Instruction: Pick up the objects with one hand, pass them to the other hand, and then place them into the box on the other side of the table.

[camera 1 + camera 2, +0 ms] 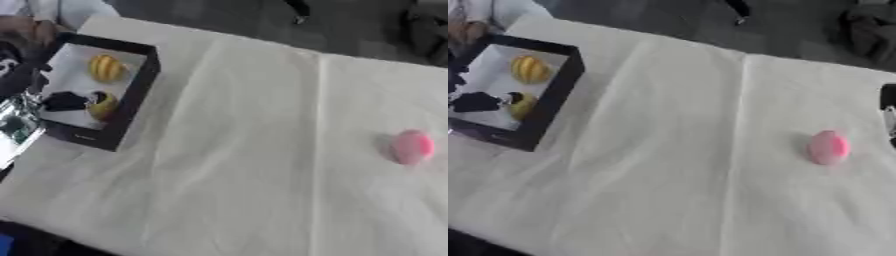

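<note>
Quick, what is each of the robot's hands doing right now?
Left hand: in the box, fingers on a yellow object; open or closed cannot be told.
Right hand: barely in view at the right edge; cannot be told.

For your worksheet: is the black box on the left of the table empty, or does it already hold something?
Not empty. The black box holds two yellow objects; the left hand reaches in beside the nearer one.

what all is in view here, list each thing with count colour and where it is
box: 1, black walls, white floor, far left of the table
yellow objects: 2, yellow, inside the box, one nearer the far wall, one at the left hand's fingers
pink object: 1, pink, roundish, alone on the cloth at the right
tablecloth: 1, cream, creased, covering the table
left hand: 1, black, reaching into the box at the nearer yellow object
right hand: 1, dark, only a sliver at the right edge
</note>
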You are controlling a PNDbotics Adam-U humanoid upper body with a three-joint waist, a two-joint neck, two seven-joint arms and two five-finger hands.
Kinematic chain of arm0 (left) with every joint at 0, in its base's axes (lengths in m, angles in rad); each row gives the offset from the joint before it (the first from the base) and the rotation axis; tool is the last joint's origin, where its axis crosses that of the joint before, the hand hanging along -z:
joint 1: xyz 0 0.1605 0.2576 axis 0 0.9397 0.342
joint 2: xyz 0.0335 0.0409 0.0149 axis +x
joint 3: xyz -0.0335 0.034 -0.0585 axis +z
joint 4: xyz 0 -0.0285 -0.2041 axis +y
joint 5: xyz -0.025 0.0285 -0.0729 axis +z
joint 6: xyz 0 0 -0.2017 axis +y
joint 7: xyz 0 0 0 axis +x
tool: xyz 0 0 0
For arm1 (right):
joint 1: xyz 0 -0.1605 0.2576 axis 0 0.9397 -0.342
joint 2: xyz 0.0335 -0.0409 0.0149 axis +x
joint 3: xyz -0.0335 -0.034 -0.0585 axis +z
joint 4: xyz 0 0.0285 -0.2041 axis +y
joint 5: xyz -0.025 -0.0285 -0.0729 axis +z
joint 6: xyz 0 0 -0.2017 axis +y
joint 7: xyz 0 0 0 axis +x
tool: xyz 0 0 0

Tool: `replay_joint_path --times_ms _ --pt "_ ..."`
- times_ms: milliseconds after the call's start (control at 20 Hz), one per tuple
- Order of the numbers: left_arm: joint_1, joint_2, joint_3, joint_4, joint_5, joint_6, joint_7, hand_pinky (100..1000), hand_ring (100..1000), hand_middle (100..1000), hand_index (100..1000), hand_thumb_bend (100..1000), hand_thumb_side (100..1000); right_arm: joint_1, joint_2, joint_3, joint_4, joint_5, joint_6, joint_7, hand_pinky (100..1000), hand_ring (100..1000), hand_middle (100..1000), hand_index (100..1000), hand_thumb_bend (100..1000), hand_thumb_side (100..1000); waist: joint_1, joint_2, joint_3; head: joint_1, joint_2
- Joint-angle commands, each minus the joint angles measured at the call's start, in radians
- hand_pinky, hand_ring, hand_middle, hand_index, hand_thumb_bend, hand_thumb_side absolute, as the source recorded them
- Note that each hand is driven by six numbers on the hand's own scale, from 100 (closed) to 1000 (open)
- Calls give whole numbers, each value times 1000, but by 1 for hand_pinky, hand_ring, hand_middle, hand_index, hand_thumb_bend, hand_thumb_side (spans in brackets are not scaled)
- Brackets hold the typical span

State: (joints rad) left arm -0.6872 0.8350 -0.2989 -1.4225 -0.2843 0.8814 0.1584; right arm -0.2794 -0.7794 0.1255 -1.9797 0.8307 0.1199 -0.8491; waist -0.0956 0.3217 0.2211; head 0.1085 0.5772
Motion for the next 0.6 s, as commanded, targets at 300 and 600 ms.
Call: replay_joint_path --times_ms 300,600 --pt "13 25 96 -360 129 -37 129 888 705 762 872 304 637 -5 -45 -42 -20 -100 79 86 674 706 635 720 376 149 7 -18 11 -116 4" --pt "74 -14 121 -573 373 -237 305 914 713 780 917 344 933 -15 -102 -81 -20 -385 234 533 717 805 775 823 285 309 4 -18 19 -229 16"
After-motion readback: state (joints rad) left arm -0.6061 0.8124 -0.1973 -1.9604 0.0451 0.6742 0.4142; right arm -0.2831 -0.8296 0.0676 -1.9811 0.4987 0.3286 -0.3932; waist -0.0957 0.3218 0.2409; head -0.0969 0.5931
